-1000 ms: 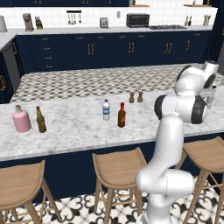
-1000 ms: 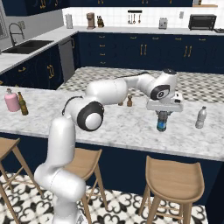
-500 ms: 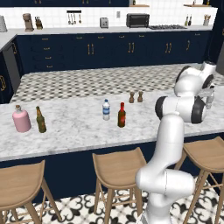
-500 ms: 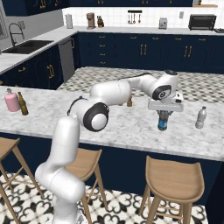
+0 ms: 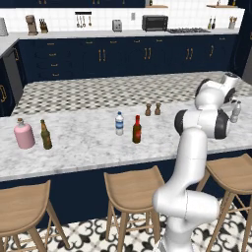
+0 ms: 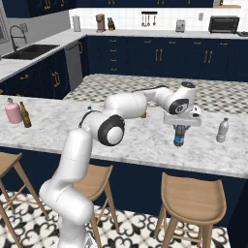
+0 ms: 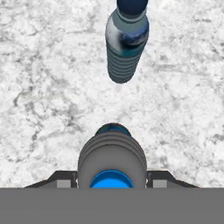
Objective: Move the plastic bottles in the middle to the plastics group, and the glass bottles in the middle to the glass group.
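Observation:
My gripper (image 6: 180, 131) (image 7: 112, 179) points down over the right part of the marble counter (image 6: 145, 145) and is shut on the dark blue-tinted plastic bottle (image 6: 179, 139) (image 7: 112, 159) with a blue cap. Just beyond it stands a greyish-blue plastic bottle (image 7: 126, 43) with a dark cap. Further right on the counter is a clear grey bottle (image 6: 222, 130) (image 5: 236, 111). In the middle stand the clear plastic bottle (image 5: 119, 123) with a white-blue label and the dark red-brown glass bottle (image 5: 137, 130). The pink flask (image 5: 23, 136) (image 6: 13, 111) and the olive-green bottle (image 5: 46, 135) (image 6: 24, 115) stand at the far left.
Two small brown shakers (image 5: 152, 109) stand behind the middle bottles. Wooden stools (image 5: 130, 189) line the counter's near edge. Open marble lies between the middle bottles and the left pair.
The hand has moved lower, and the held bottle has hardly moved. The arm's elbow has shifted a little to the right in the right base view.

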### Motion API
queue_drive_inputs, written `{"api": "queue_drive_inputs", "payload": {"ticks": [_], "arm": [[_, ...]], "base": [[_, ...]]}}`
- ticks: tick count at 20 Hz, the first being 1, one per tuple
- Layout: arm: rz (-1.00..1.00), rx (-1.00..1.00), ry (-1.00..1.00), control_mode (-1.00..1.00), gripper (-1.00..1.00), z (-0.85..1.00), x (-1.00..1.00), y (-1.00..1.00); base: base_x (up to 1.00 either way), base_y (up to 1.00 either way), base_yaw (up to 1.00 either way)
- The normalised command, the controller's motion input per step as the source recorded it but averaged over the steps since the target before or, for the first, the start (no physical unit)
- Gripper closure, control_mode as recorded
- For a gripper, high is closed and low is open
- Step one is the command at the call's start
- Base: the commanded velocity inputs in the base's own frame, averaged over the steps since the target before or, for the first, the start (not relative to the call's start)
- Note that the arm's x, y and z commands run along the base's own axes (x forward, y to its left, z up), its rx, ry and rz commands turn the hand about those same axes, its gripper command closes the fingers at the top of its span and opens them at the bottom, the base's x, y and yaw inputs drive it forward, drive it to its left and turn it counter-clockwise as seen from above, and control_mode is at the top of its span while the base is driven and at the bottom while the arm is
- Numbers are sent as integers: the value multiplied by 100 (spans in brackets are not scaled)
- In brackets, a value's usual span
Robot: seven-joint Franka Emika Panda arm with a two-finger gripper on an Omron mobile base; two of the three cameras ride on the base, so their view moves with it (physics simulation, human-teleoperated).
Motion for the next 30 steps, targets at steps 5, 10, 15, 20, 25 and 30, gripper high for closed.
{"api": "queue_drive_inputs", "payload": {"ticks": [5, 10, 15, 20, 25, 30], "arm": [[0, 0, 0, -100, 100, -20, 45, 3], [0, 0, 0, -100, 100, -12, 27, 0], [0, 0, 0, -100, 100, -35, 8, 0], [0, 0, 0, -100, -100, -2, 0, 0], [0, 0, 0, -100, -100, 0, 0, 0], [0, 0, 0, -100, -100, 0, 0, 1]], "base": [[0, 0, 0], [0, 0, 0], [0, 0, 0], [0, 0, 0], [0, 0, 0], [0, 0, 0]]}}
